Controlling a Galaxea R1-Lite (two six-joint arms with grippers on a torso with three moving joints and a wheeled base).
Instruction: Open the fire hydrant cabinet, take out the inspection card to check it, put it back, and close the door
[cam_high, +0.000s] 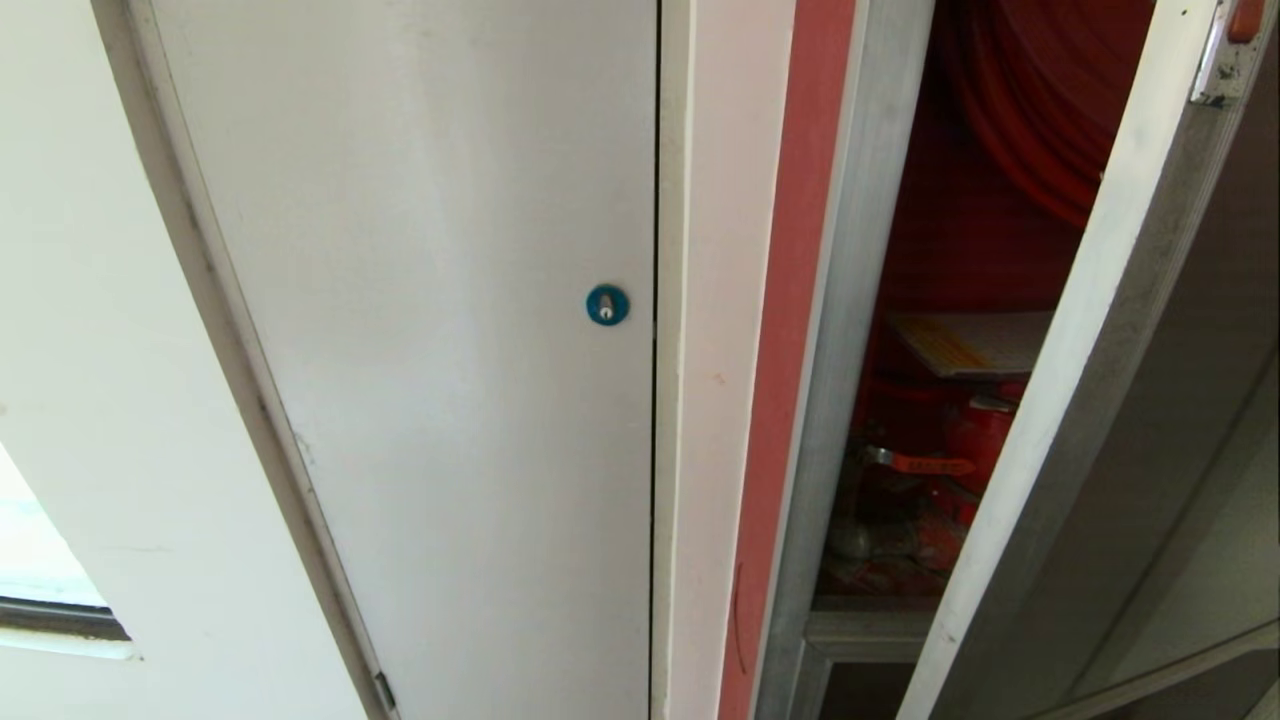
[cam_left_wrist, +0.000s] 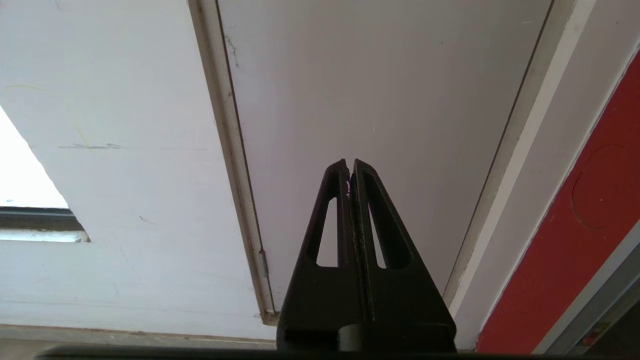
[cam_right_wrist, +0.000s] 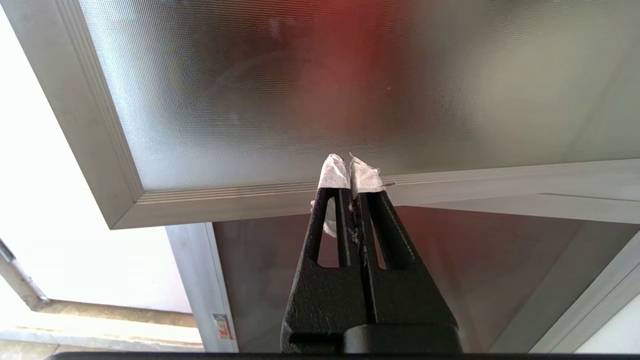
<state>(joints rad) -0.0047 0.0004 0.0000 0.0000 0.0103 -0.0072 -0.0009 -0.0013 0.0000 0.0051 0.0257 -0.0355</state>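
The fire hydrant cabinet stands on the right in the head view, a silver frame with a red edge strip. Its door hangs ajar, with a small red latch near the top. Through the gap I see the red hose reel, a red valve and the inspection card lying flat, its yellowish strip showing. Neither arm appears in the head view. My right gripper is shut and empty, its tips wrapped in white tape, in front of the door's frosted glass. My left gripper is shut and empty.
A plain white door with a blue round lock fills the left and middle; the left gripper points at this white door. A lower glass panel sits under the cabinet door. A bright window opening is at far left.
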